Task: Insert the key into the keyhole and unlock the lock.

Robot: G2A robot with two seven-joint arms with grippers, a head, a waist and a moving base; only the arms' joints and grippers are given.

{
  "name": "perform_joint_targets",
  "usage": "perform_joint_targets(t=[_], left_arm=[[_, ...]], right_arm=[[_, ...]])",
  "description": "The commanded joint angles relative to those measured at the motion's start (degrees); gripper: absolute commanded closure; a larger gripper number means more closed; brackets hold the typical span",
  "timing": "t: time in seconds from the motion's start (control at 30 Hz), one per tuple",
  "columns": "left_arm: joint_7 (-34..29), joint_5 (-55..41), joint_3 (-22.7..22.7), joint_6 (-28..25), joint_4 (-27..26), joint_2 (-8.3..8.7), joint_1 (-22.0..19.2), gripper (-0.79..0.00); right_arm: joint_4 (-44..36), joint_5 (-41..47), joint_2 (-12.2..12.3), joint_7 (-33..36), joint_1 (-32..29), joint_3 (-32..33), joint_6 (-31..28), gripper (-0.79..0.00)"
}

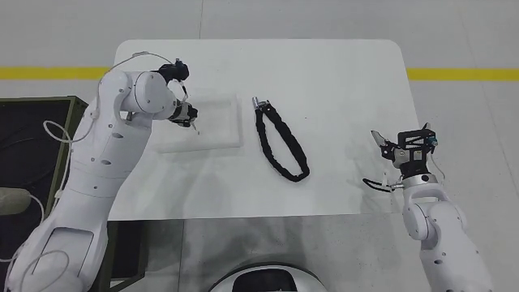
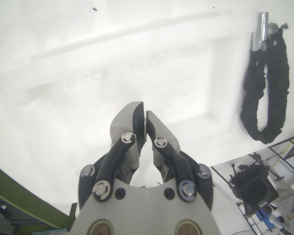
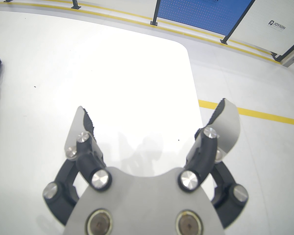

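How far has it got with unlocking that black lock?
Done: the left fingers are shut on a thin metal piece, apparently the key, above the white foam tray. In hand: just that grip. The lock lies apart on the table, untouched. Left: bringing the key to its metal end, inserting and turning. The right fingers are open, away from the lock.

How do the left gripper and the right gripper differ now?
The left gripper is shut on a small metal key; the right gripper is open and empty. The left gripper is above the white foam tray; the right gripper is near the white table's edge. Both have black pads.
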Motion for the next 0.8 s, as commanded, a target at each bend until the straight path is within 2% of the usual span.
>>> perform_joint_targets(t=[0.0, 0.13, 0.2, 0.33, 0.43, 0.57, 0.77], left_arm=[[0.0, 0.3, -0.6, 0.2, -1.8, 0.5, 0.6, 0.0], [0.4, -4.9, -5.9, 0.5, -4.8, 1.34, 2.4, 0.0], [4.1, -11.4, -10.4, 0.3, -5.5, 1.47, 4.4, 0.0], [12.0, -26.5, -19.0, -3.7, -3.6, 1.59, 9.3, 0.0], [14.8, -39.3, -23.9, -8.8, 0.6, 1.52, 12.3, 0.0], [16.5, -51.1, -27.1, -15.9, 7.8, 1.44, 14.2, 0.0], [16.4, -52.1, -27.3, -16.6, 8.3, 1.42, 14.4, 0.0]], right_arm=[[0.0, 0.0, 0.0, 0.0, 0.0, 0.0, 0.0, -0.785], [0.0, 0.0, 0.0, 0.0, 0.0, 0.0, 0.0, -0.785], [0.0, 0.0, 0.0, 0.0, 0.0, 0.0, 0.0, -0.785], [0.0, 0.0, 0.0, 0.0, 0.0, 0.0, 0.0, -0.785], [0.0, 0.0, 0.0, 0.0, 0.0, 0.0, 0.0, -0.785], [0.0, 0.0, 0.0, 0.0, 0.0, 0.0, 0.0, -0.785], [0.0, 0.0, 0.0, 0.0, 0.0, 0.0, 0.0, -0.785]])
